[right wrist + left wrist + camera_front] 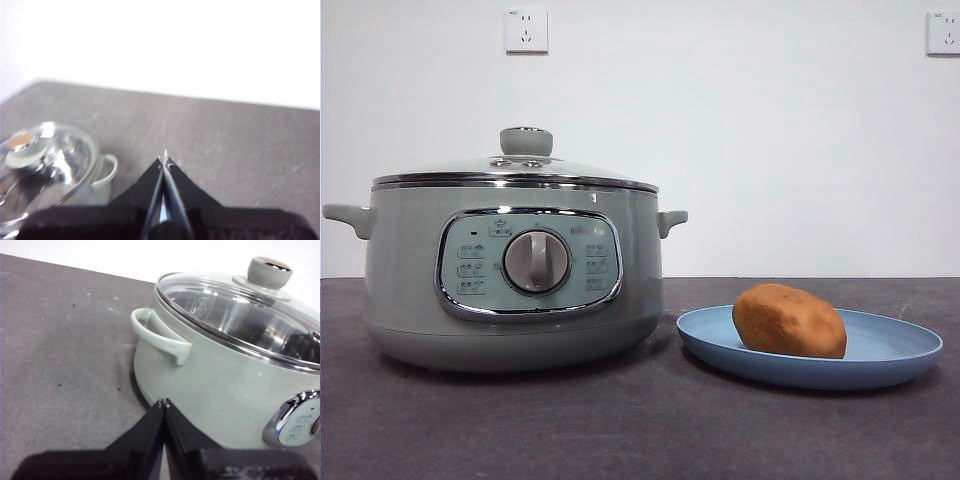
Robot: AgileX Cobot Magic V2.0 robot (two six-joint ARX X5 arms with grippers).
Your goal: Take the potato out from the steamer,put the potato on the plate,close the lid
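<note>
Potato point(789, 320) is lying on the plate point(900, 352) beside the steamer point(410, 290), whose lid point(520, 170) is sitting seated on the rim, so, with both left end effector point(164, 402) and right end effector point(165, 156) hanging clenched and empty above the tabletop point(620, 420), nothing is needing doing beyond confirming the lid's seating.
</note>
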